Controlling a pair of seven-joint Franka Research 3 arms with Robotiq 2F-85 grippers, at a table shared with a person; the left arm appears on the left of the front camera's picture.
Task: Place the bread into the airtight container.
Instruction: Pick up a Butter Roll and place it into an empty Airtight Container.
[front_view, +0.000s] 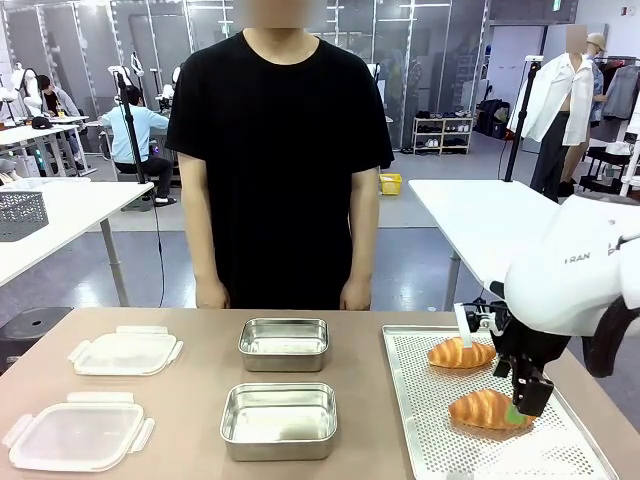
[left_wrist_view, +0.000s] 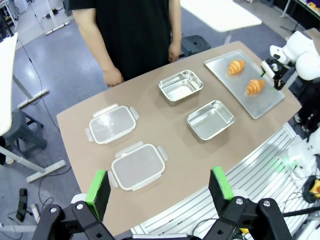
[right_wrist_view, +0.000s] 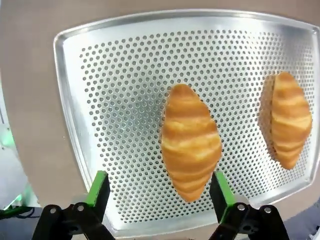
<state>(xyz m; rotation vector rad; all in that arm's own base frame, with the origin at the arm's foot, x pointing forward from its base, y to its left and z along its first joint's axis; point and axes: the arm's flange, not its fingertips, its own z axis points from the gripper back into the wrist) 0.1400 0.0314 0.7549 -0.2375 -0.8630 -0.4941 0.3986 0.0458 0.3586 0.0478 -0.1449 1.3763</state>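
Front, wrist views sharing bread (front_view: 487, 408), tray (front_view: 420, 400)

Left claw (left_wrist_view: 159, 190), right claw (right_wrist_view: 159, 190): both spread.

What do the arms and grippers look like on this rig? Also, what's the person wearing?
Right arm: glossy white rounded shell with grey lettering; a dark cable loops below it. Right gripper: black angular linkage, green pads on the fingers. Left gripper: same black linkage and green pads, with silver screws at the joints. Person: black short-sleeved T-shirt.
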